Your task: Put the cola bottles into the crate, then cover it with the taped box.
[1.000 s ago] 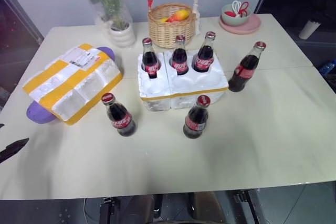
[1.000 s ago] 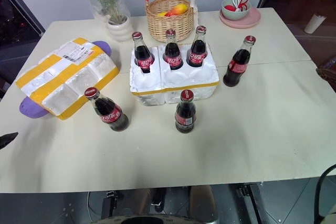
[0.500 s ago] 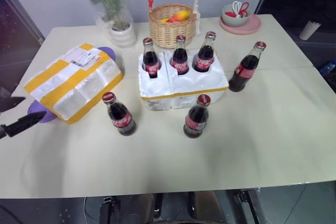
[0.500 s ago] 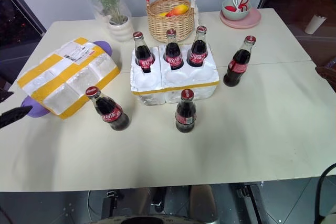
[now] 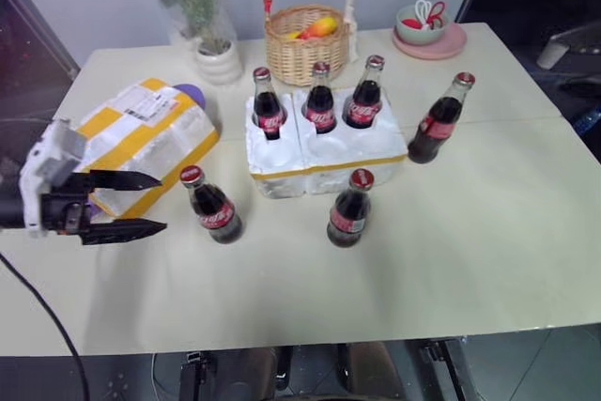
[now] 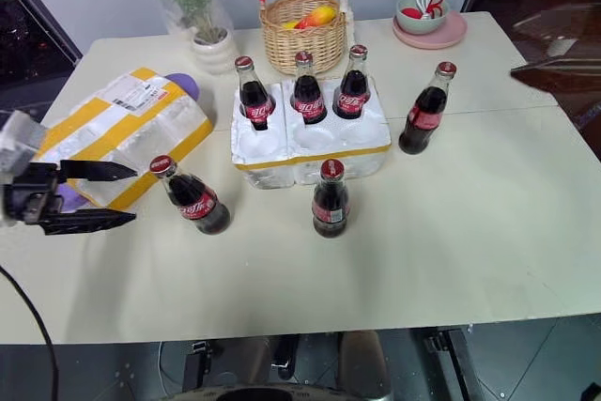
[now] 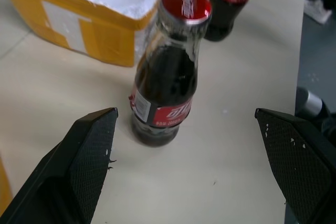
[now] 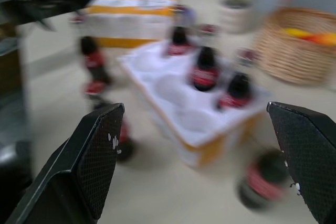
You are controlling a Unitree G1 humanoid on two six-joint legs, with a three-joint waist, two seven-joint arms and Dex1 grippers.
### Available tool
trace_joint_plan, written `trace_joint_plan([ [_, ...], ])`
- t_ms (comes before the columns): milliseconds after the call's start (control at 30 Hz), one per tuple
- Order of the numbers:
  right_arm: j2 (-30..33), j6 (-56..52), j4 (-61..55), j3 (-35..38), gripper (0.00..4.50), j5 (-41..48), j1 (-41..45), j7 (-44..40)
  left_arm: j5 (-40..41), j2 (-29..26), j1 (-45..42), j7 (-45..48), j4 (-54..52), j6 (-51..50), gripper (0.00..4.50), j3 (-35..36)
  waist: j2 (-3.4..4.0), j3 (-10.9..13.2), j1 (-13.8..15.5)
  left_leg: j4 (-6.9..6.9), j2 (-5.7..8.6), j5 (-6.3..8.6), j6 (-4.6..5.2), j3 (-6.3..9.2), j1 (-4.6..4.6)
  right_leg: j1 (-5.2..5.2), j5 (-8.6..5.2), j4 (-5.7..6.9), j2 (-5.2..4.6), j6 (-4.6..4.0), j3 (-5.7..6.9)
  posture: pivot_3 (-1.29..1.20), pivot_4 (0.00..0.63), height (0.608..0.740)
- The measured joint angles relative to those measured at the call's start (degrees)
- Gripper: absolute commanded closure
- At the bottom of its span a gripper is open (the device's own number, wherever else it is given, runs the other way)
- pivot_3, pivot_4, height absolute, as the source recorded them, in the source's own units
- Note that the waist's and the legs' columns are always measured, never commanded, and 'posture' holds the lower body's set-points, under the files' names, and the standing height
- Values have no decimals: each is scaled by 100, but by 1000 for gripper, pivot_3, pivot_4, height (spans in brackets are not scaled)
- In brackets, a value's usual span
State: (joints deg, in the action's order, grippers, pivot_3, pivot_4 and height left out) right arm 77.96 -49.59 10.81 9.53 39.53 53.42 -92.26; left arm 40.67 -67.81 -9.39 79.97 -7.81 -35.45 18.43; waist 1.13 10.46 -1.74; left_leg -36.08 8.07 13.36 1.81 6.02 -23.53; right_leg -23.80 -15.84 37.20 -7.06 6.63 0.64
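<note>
One cola bottle [image 5: 212,206] standing just beyond the spread-open left end effector [image 5: 150,202], right end effector [image 8: 199,166] also open

left gripper [image 5: 141,204] has two slim black fingers tapering to points, on a black body with a white block behind it. a black cable [image 5: 38,307] curves from the wrist. close up, the fingers [image 7: 84,156] show a fine dotted, textured black surface; the right gripper's fingers [image 8: 94,156] show the same.
</note>
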Motion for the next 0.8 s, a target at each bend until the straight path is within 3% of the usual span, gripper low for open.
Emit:
trace_joint_plan([
  [233, -16, -727, -1249, 358, 0, 782, -352, 257, -385, 540, -332, -14, 75, 296, 113, -826, -4, 1, 126, -8, 0, -1, 7, -4, -20, -20, 2, 2, -1, 0, -2, 0, 150, 740],
  [800, -33, -920, -1563, 946, 0, 1202, -1108, 869, -968, 1684, -697, -756, 327, 609, 113, -1423, -13, 1, 117, -21, 0, -11, 12, -8, -31, -30, 7, 16, 0, -5, -3, 0, 150, 740],
])
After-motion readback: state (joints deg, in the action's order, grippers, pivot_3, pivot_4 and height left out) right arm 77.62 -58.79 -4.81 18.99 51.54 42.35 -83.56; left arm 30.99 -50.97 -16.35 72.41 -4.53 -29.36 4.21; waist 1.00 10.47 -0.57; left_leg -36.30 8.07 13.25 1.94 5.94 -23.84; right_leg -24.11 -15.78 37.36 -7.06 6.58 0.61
